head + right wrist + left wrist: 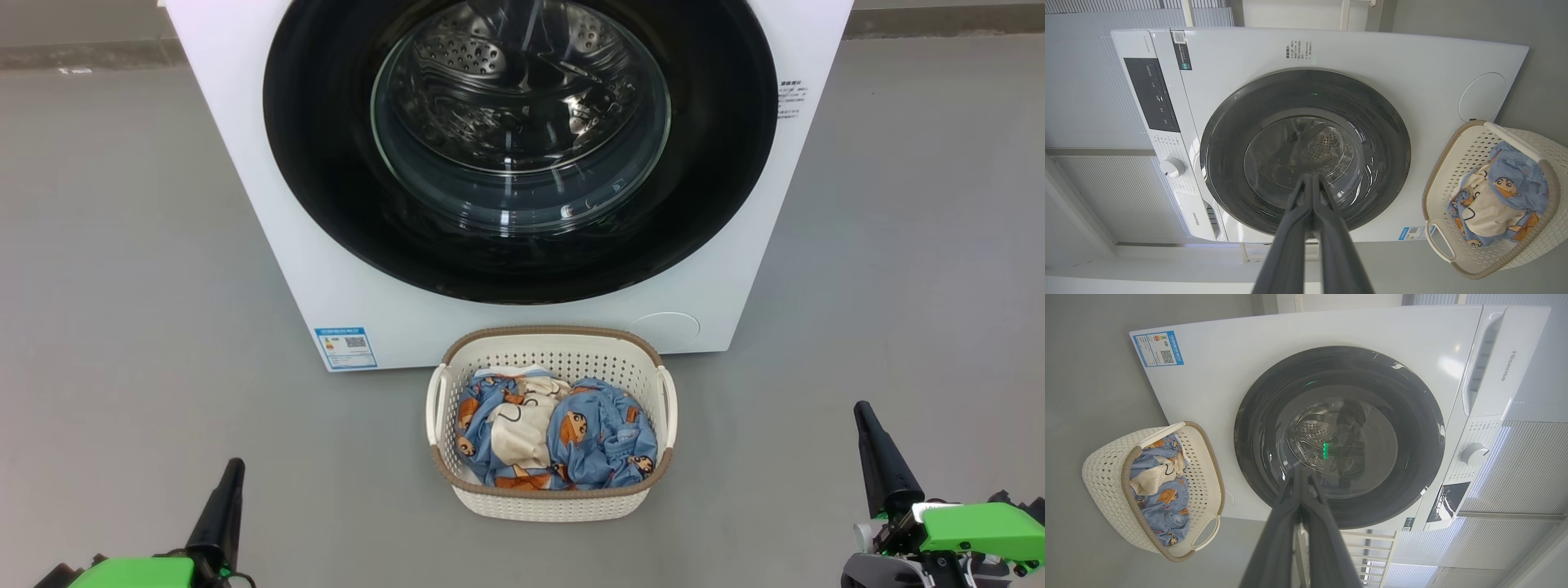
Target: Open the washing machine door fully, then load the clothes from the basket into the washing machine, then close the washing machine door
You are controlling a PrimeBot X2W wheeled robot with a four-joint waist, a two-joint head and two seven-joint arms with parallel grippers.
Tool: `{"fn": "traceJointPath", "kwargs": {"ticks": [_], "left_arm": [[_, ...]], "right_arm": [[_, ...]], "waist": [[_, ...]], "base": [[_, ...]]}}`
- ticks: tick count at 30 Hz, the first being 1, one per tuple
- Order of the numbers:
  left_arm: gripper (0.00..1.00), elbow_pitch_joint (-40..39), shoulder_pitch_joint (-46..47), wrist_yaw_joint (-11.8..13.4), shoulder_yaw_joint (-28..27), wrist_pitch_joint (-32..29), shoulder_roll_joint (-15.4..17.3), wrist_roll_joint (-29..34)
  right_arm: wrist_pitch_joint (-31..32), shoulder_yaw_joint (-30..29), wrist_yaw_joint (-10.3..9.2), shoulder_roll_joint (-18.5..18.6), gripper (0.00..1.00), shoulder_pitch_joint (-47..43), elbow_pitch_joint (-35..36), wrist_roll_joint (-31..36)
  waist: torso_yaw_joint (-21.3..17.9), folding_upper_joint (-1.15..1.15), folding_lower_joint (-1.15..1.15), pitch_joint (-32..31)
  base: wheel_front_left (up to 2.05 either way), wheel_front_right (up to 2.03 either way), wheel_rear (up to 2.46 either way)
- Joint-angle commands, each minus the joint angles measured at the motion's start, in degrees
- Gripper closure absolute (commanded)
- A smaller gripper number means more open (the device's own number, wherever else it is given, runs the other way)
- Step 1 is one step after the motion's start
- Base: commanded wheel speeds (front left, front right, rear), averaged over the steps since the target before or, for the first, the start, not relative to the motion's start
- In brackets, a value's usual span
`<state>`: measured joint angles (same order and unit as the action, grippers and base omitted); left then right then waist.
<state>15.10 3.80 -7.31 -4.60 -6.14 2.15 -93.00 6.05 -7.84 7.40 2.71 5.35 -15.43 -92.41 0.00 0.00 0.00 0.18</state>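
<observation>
The washer (269,204) stood square in front of the robot, its door (326,163) shut flush against the white face, so the opening step looked not yet begun. The drum showed through the glass with nothing in it that I could see. On the floor just before the machine, below the door, sat the basket (555,506), likely put there to keep each lift into the drum short. The clothes (604,441) lay heaped inside it, blue pieces around a cream one. The left gripper (233,469) and right gripper (864,416) hung low and well apart either side of the basket, fingers pressed together on nothing, pointing at the door, a ready pose by my reckoning.
</observation>
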Motion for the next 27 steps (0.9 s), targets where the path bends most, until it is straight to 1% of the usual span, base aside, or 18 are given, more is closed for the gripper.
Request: {"fn": "traceJointPath", "kwargs": {"ticks": [1,27], "left_arm": [[1.00,-1.1,2.4,-0.2,-2.0,-0.4,0.7,0.9],[1.00,-1.1,2.4,-0.2,-2.0,-0.4,0.7,0.9]], "right_arm": [[0.5,1.3,0.09,0.2,1.00,0.8,1.4,0.3],[0.5,1.3,0.09,0.2,1.00,0.8,1.4,0.3]], "waist": [[0.0,0.00,0.00,0.0],[0.0,0.00,0.00,0.0]], "base": [[0.00,0.00,0.00],[0.00,0.00,0.00]]}}
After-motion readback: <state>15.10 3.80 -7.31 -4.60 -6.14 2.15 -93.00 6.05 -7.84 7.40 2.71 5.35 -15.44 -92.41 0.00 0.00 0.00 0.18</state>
